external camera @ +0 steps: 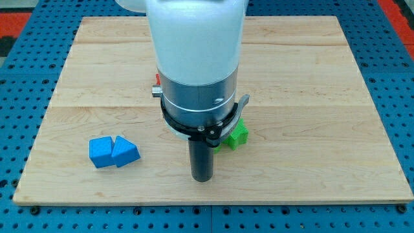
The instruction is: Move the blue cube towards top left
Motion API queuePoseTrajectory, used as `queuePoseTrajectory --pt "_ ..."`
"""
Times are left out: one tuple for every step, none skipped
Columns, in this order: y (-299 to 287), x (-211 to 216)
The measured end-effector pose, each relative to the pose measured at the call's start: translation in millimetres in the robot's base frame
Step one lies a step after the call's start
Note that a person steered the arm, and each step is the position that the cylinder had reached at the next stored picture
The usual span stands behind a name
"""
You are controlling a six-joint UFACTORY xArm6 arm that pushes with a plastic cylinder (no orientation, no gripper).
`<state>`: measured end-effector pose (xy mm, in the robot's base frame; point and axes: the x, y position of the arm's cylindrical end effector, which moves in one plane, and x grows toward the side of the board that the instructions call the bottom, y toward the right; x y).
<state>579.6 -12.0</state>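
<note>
A blue cube [100,153] lies near the board's bottom left, touching a second blue block [125,151] of wedge-like shape on its right. My tip [202,178] rests on the board to the right of both blue blocks, well apart from them. A green block [237,135] sits just right of the rod, partly hidden by the arm's collar. A red block [156,80] peeks out at the arm's left edge, mostly hidden.
The wooden board [310,77] lies on a blue perforated table [394,97]. The arm's white and grey body [197,65] covers the board's centre and top middle.
</note>
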Motion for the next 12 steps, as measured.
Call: queuePoseTrajectory --pt "0.0 0.0" --pt "33.2 -9.1" --pt "79.3 -64.7" --pt "124.5 -94.6" --pt "134.7 -31.4" --pt "44.1 3.0" --pt "-54.5 33.9" --pt "-116.9 12.5" --pt "-154.3 -38.3" --pt "-176.5 -91.9" --pt "-175.5 -65.8" --pt "-207.1 -69.9"
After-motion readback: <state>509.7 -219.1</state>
